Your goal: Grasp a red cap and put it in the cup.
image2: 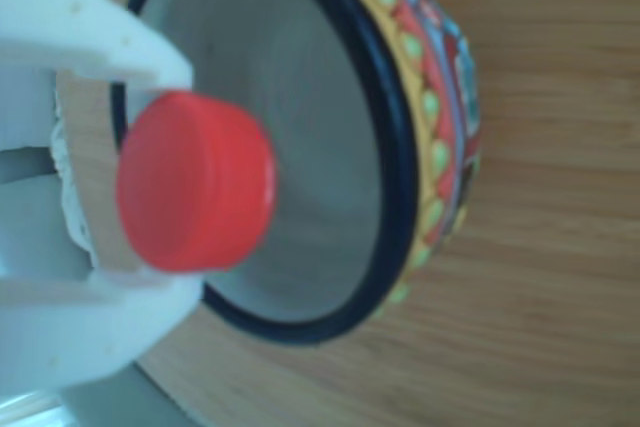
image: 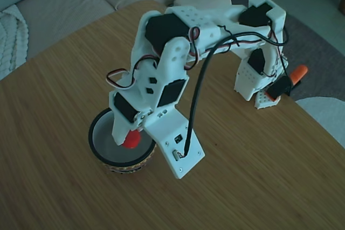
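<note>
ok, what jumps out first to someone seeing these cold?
The red cap, pinched in the white hand right over the cup's mouth, not yet dropped. In the fixed view the arm arches across the wooden table down to the cup near its front left.

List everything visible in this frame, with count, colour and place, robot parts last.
red cap: one, bright red, held between the gripper fingers over the cup's mouth.
cup: one, black rim, pale inside, yellow patterned outside, on the table near the left of the fixed view.
table: one, light wood grain, fills most of both views.
sofa: one, beige, behind the table.
arm: one, white with black motors and an orange part at its base.
gripper: one, white, closed on the red cap.
</note>
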{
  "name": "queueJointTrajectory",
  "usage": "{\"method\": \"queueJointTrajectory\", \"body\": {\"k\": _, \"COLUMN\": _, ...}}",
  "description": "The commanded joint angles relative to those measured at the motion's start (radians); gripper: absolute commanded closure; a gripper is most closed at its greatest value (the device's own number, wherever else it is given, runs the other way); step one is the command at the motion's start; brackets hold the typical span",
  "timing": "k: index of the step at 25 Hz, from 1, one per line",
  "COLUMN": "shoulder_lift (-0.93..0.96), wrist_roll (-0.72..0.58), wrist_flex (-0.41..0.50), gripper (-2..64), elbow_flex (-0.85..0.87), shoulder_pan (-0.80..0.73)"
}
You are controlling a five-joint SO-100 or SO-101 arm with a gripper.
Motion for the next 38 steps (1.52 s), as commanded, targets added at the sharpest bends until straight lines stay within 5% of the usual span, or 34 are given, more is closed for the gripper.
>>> {"method": "queueJointTrajectory", "body": {"k": 1, "shoulder_lift": 0.021, "wrist_roll": 0.005, "wrist_flex": -0.021, "gripper": 45.3, "elbow_flex": -0.057, "shoulder_pan": -0.008}}
{"method": "queueJointTrajectory", "body": {"k": 8, "shoulder_lift": 0.021, "wrist_roll": 0.003, "wrist_flex": -0.026, "gripper": 45.1, "elbow_flex": -0.057, "shoulder_pan": -0.009}}
{"method": "queueJointTrajectory", "body": {"k": 15, "shoulder_lift": 0.023, "wrist_roll": 0.008, "wrist_flex": -0.026, "gripper": 28.9, "elbow_flex": -0.057, "shoulder_pan": -0.009}}
{"method": "queueJointTrajectory", "body": {"k": 27, "shoulder_lift": 0.04, "wrist_roll": 0.008, "wrist_flex": -0.009, "gripper": 29.2, "elbow_flex": -0.057, "shoulder_pan": -0.026}}
{"method": "queueJointTrajectory", "body": {"k": 38, "shoulder_lift": 0.184, "wrist_roll": 0.009, "wrist_flex": 0.121, "gripper": 29.1, "elbow_flex": -0.078, "shoulder_pan": -0.069}}
